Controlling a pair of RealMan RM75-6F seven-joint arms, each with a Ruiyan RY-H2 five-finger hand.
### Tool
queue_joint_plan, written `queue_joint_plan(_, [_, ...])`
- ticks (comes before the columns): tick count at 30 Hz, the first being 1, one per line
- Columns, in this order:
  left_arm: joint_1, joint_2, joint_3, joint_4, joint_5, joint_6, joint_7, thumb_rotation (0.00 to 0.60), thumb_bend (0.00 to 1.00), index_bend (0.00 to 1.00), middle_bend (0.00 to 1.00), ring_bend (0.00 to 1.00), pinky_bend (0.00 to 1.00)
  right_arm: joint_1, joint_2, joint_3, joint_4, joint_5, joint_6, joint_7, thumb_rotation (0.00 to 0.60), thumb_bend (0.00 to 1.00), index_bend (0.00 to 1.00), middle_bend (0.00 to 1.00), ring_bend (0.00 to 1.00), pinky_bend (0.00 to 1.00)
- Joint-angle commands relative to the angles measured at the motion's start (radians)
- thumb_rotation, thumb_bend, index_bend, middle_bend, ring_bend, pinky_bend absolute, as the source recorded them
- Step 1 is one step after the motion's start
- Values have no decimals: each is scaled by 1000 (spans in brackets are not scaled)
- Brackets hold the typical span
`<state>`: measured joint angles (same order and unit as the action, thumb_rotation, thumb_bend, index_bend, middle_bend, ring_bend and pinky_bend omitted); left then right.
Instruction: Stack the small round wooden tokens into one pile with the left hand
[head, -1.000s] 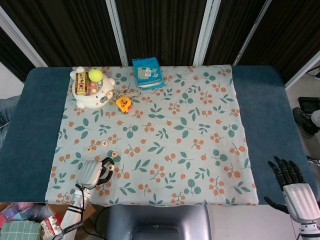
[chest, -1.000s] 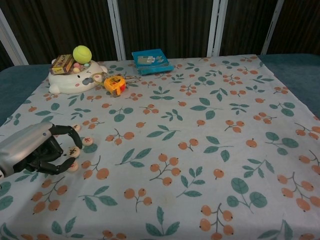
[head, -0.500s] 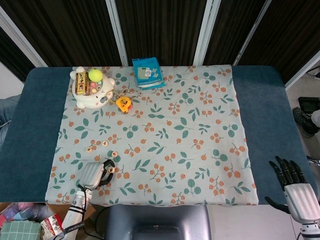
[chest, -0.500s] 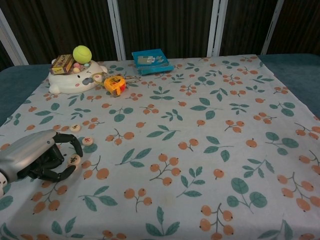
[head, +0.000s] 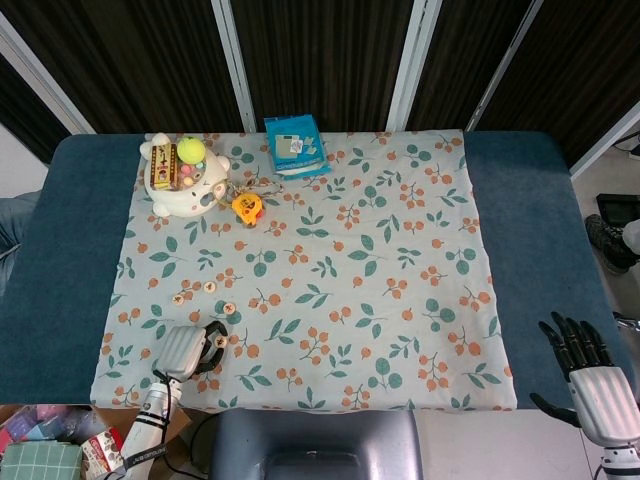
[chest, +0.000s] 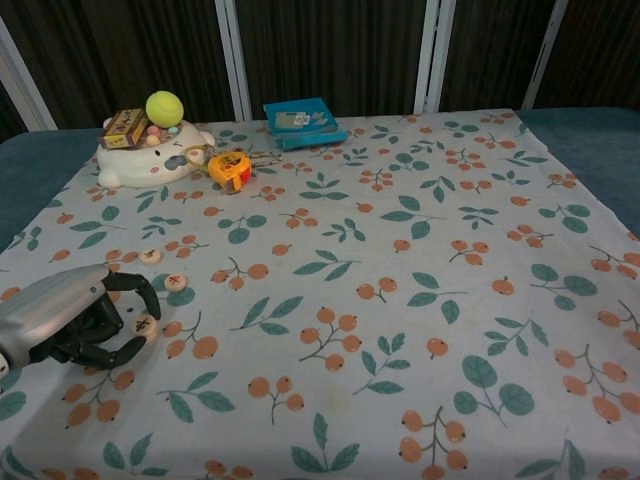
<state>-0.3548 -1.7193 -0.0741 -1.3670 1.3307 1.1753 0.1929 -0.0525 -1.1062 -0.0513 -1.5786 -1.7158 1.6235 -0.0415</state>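
Four small round wooden tokens, pale with dark markings, lie flat and unstacked. One token (chest: 151, 256) and a second token (chest: 177, 282) lie apart, the second at four o'clock from the first. A third token (chest: 146, 324) sits between curled fingertips at six o'clock.

1. A floral cloth (head: 330, 270) with orange berries and green leaves covers the middle of a blue table (head: 60, 260).
2. At far left sits a white animal-shaped holder (head: 180, 180), a yellow-green ball (head: 191, 150) on top.
3. Just right of it lies an orange tape measure (head: 247, 208).
4. A blue box (head: 295, 146) lies at the far edge.
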Motion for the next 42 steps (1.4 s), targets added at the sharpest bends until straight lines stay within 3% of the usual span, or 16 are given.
queue_joint_plan(1, [0,0,1,1,-1,-1,-1,600,415,464,1000,1000,1000,0,0,0,0,0,-1,-1,600,205,0,0,0,27])
queue_joint_plan(23, [-4,32,-2,-32,11,12,-21,600,414,368,1000,1000,1000,-2,1,1,0,0,3,1,600,205,0,0,0,27])
queue_joint_plan(27, [-5,86,-29,-100,16,38,-39,600,414,363,1000,1000,1000,-3,3,2,1,1,8,9,600,205,0,0,0,27])
queue_joint_plan(33, [-37,153,-113,-167,-77,-4,-45,600,415,363,1000,1000,1000,-5,2,1,3,-4,12,11,600,205,0,0,0,27])
queue_joint_plan(42, [-132,48,-158,-48,-213,-109,40,600,400,363,1000,1000,1000,0,-2,3,-1,4,-2,-5,600,205,0,0,0,27])
